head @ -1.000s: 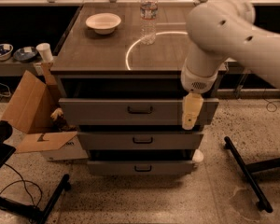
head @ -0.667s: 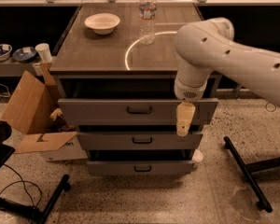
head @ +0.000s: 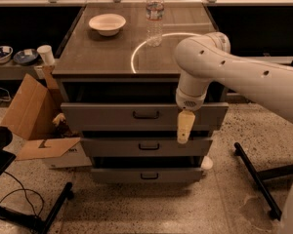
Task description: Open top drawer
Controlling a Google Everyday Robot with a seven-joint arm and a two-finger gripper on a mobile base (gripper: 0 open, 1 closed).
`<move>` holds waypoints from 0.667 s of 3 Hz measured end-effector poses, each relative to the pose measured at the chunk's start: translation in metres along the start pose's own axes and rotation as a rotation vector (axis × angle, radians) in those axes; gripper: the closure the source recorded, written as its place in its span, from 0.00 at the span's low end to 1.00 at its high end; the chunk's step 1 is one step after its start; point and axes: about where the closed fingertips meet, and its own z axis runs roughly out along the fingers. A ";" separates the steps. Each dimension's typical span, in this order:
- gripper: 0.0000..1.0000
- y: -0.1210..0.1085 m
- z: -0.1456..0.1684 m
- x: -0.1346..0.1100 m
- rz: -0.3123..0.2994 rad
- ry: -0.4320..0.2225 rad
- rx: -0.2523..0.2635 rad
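Observation:
The top drawer (head: 102, 116) is a wide grey metal front with a dark pull handle (head: 146, 115), standing slightly out from the cabinet with a dark gap above it. My gripper (head: 184, 130) hangs from the white arm in front of the drawer's right part, to the right of the handle, its cream fingers (head: 185, 126) pointing down over the drawer's lower edge. It holds nothing that I can see.
Two narrower grey drawers (head: 146, 146) (head: 145, 175) sit below. On the cabinet top (head: 88, 57) stand a white bowl (head: 107, 23) and a water bottle (head: 155, 14). An open cardboard box (head: 36, 116) lies left, black stand legs (head: 256, 179) right, cables (head: 19, 199) on the floor.
The arm and gripper have moved left across the top drawer's front, from its right end toward the handle. The drawer has not visibly moved.

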 end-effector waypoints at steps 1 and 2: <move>0.18 0.000 0.017 -0.003 0.016 -0.022 -0.023; 0.43 0.002 0.020 -0.004 0.024 -0.040 -0.036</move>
